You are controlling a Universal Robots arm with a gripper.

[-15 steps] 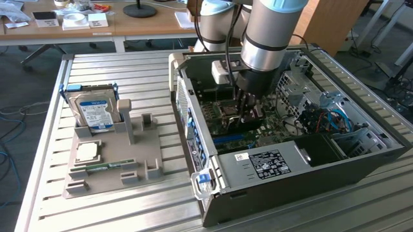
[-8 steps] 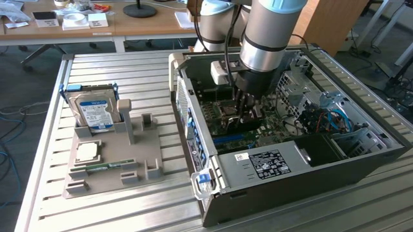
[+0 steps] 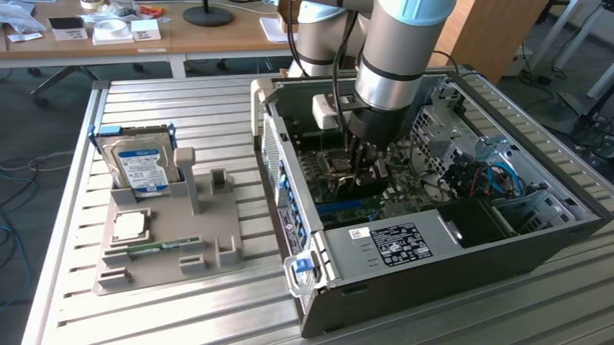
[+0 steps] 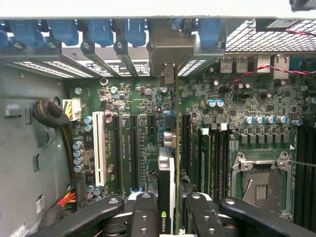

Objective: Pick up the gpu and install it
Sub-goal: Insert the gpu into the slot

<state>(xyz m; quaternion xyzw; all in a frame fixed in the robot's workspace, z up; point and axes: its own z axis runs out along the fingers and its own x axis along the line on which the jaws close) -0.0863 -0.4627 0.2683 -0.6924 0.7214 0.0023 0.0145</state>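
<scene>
Ribbed metal table (image 3: 192,100); thin gpu (image 4: 168,165) in pincer (image 4: 173,207)

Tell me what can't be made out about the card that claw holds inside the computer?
- Whether the gpu sits in its slot: the wrist view looks along its edge, so the card hides the slot; in the exterior view the claw covers it.
- Print on the case's white label: exterior view, too small.
- Hard drive, lower part: exterior view, hidden by its grey holder.
</scene>
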